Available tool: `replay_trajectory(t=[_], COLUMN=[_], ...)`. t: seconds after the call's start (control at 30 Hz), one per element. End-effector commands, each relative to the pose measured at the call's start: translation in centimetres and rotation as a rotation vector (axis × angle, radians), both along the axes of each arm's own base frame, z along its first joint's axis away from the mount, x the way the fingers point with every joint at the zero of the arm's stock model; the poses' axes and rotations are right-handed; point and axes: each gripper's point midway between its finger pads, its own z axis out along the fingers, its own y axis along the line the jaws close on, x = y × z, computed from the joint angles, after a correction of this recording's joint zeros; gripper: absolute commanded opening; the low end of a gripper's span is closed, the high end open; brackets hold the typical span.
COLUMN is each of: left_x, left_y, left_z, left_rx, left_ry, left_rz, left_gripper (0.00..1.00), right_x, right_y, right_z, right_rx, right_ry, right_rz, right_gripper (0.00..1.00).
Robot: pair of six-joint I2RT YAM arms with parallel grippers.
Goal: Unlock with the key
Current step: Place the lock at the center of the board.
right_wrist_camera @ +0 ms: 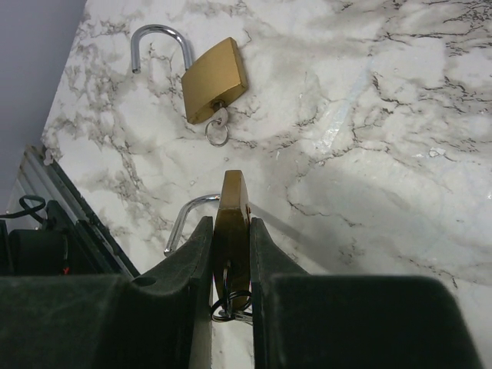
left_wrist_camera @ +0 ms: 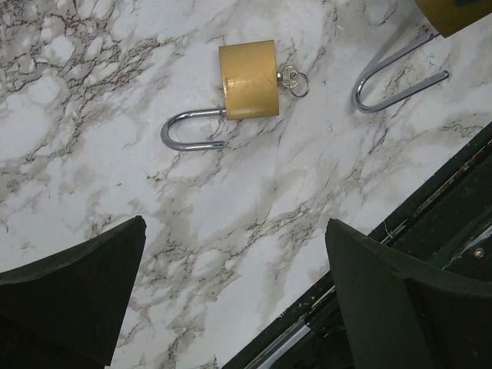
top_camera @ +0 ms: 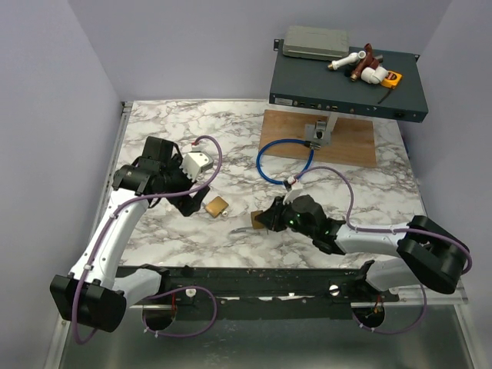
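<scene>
A brass padlock [left_wrist_camera: 247,79] lies flat on the marble, its silver shackle [left_wrist_camera: 192,131] swung open. A small silvery key [left_wrist_camera: 290,78] with a ring sticks out of its base. My left gripper [left_wrist_camera: 234,227] hovers open just short of it, with nothing between its fingers. In the top view this padlock [top_camera: 217,206] sits right of the left gripper [top_camera: 192,201]. My right gripper [right_wrist_camera: 231,223] is shut on a second brass padlock [right_wrist_camera: 231,223], held on edge with its shackle [right_wrist_camera: 184,219] open. A key ring [right_wrist_camera: 231,304] hangs at its base between the fingers.
A blue cable loop [top_camera: 284,161] and a wooden board [top_camera: 346,142] lie behind the padlocks. A dark equipment box [top_camera: 346,84] with fittings on top stands at the back right. The black front rail [top_camera: 269,280] runs along the table's near edge.
</scene>
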Motion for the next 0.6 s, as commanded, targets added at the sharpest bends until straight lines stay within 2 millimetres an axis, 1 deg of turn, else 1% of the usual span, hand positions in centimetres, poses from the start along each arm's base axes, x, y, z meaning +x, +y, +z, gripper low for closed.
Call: replay_trajectory(t=[0.0,0.1,0.17,0.27,0.33,0.43,0.57], left_x=[0.3,-0.2,-0.3,0.0,0.2,0.5,0.3], left_y=[0.0,-0.4,-0.4,-0.3,-0.2,-0.2,-0.3], left_z=[-0.2,-0.1,-0.1,0.0,0.0,0.1,0.3], left_rx=[-0.018,-0.048,-0.053,-0.054,-0.05,-0.051,-0.058], left_ry=[-0.012,-0.023,-0.032,-0.041,-0.047,-0.05,-0.058], left_rz=[0.036,0.023,0.024,0.038,0.047,0.059,0.06], left_gripper=[0.99,0.98,0.99,0.99,0.99,0.98,0.99], right_x=[0.7,0.2,0.1,0.0,0.0,-0.1,0.1], right_y=[-0.2,-0.4,-0.5,-0.6,-0.6,-0.4,-0.4], right_z=[1.0,0.3,-0.1,-0.6,-1.2,-2.5,-3.2], right_rx=[0.1,0.12,0.128,0.148,0.151,0.148,0.118], right_ry=[-0.074,-0.069,-0.061,-0.05,-0.028,0.019,0.047], right_rz=[-0.037,-0.028,-0.03,-0.042,-0.046,-0.045,-0.056], right_gripper=[0.08,0.14,0.2,0.38,0.44,0.49,0.53])
